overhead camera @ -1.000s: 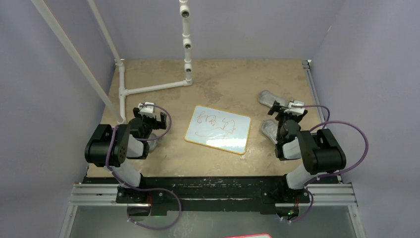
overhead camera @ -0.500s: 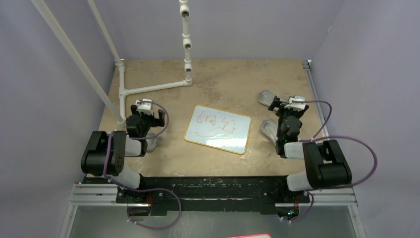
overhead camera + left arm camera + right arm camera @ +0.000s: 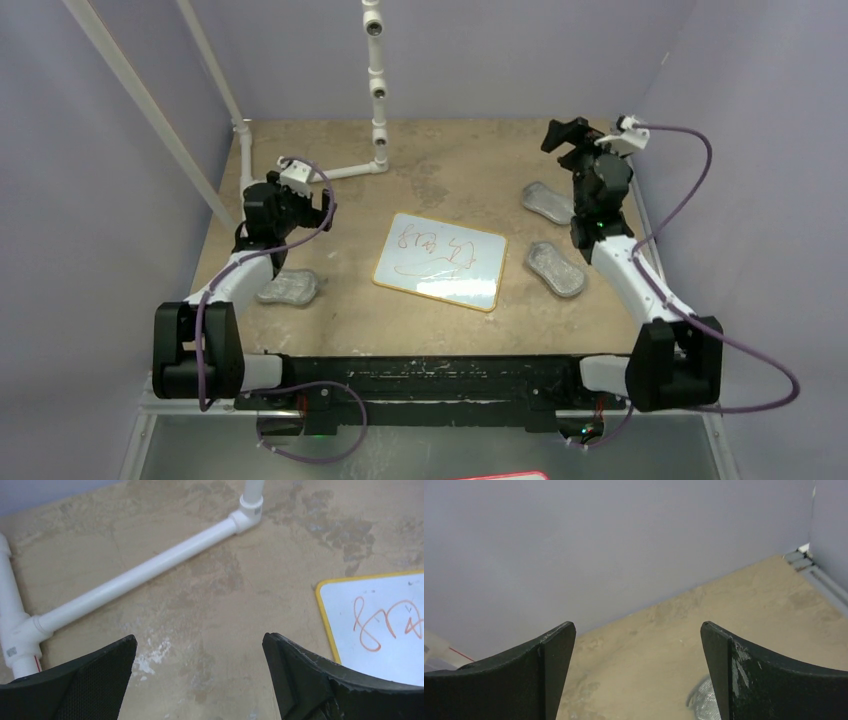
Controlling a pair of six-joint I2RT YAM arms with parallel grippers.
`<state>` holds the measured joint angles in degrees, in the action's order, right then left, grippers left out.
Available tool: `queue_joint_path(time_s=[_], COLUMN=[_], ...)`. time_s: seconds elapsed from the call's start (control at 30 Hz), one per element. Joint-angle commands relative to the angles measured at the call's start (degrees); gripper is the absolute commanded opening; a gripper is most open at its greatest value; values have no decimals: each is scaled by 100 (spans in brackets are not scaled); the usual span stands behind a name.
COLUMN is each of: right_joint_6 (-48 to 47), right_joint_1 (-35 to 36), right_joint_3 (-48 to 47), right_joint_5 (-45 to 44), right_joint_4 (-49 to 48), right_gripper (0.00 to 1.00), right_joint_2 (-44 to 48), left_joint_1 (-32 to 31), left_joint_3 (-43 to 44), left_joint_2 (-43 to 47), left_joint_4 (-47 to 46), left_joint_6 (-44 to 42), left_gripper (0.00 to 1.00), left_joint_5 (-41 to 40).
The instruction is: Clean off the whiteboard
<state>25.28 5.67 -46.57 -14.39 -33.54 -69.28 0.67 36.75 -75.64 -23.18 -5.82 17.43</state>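
Observation:
The whiteboard [image 3: 440, 262] lies flat at the table's middle, white with a yellow rim and red scribbles on it. Its left edge shows in the left wrist view as the whiteboard [image 3: 385, 625]. My left gripper [image 3: 300, 203] hovers to the board's left, open over bare table, with nothing between its fingers [image 3: 200, 640]. My right gripper [image 3: 572, 135] is raised at the far right, beyond the board, and points toward the back wall. It is open and empty [image 3: 638, 627].
Three grey oval cloth pads lie on the table: one [image 3: 288, 287] near the left arm, two [image 3: 548, 203] [image 3: 556, 268] right of the board. A white pipe frame [image 3: 310, 178] runs along the far left, with an upright [image 3: 375, 60] at the back. Walls close in on three sides.
Both arms have risen and stretched out from their folded poses, the left toward the far left, the right toward the far right. Both grippers have stayed open.

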Motion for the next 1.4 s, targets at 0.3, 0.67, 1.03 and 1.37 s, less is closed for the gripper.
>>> queue_joint_path(time_s=[0.3, 0.67, 1.03, 1.37], right_joint_6=[753, 791, 820, 820], right_joint_1=[7, 12, 12, 13], right_joint_3=[-3396, -4278, -4637, -4661], right_joint_5=[-116, 264, 500, 711], right_joint_4=[4599, 5515, 5614, 5561], right_gripper=[84, 76, 59, 41], right_joint_2=[-3641, -4668, -4981, -5218], left_joint_1=[-487, -726, -753, -759], left_joint_3=[1112, 1348, 1299, 1299], left_joint_2=[-618, -1074, -1103, -1074], left_joint_4=[2304, 2530, 2558, 2642], left_joint_6=[-622, -688, -758, -780], left_gripper=[99, 97, 92, 82], left_joint_5=[-436, -701, -808, -677])
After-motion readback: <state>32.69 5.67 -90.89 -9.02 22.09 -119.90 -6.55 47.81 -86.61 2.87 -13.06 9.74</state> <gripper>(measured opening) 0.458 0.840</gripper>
